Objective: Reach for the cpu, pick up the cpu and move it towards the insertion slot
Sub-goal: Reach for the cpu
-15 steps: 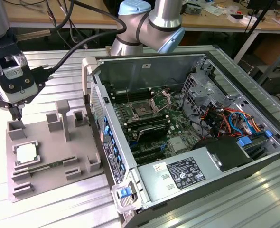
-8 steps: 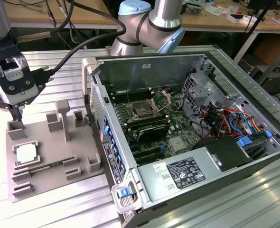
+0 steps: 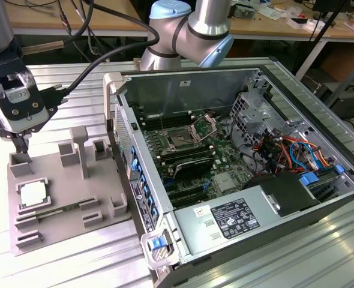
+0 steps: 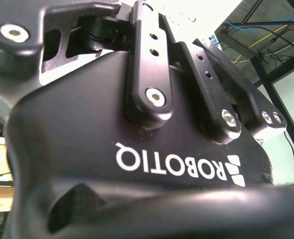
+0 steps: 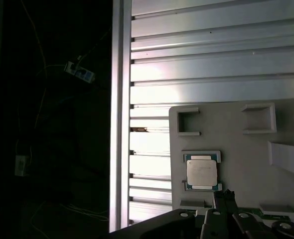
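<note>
cpu [image 3: 33, 195] — flat, silvery, in grey fixture recess | insertion slot [image 3: 180, 141] — bracket raised

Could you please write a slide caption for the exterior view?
The hand hovers near the cpu on its grey tray, beside the open computer case holding the insertion slot.

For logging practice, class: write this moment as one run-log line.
phase: reach | gripper: near cpu, not holding | cpu: in grey fixture | insertion slot: unfilled

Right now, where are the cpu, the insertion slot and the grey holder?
cpu [image 3: 33, 195], exterior view, middle of its silvery top.
insertion slot [image 3: 180, 141], exterior view, its dark centre.
grey holder [image 3: 69, 192], exterior view, bare flat part.
</note>
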Tool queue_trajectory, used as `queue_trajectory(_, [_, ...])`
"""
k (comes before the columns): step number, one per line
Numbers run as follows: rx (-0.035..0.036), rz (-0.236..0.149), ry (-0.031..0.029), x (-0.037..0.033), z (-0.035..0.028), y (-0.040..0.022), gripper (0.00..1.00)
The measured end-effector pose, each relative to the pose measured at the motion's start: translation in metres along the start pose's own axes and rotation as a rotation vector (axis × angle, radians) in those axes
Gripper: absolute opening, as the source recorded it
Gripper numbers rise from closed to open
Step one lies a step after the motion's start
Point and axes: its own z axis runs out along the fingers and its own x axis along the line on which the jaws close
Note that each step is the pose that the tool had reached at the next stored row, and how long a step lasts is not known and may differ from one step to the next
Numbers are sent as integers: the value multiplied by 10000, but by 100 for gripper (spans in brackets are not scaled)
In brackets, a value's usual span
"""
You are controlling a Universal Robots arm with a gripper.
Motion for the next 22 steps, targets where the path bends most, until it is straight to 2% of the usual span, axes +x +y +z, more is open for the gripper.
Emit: queue_trajectory(22, [1,0,0,0,44,-2,11])
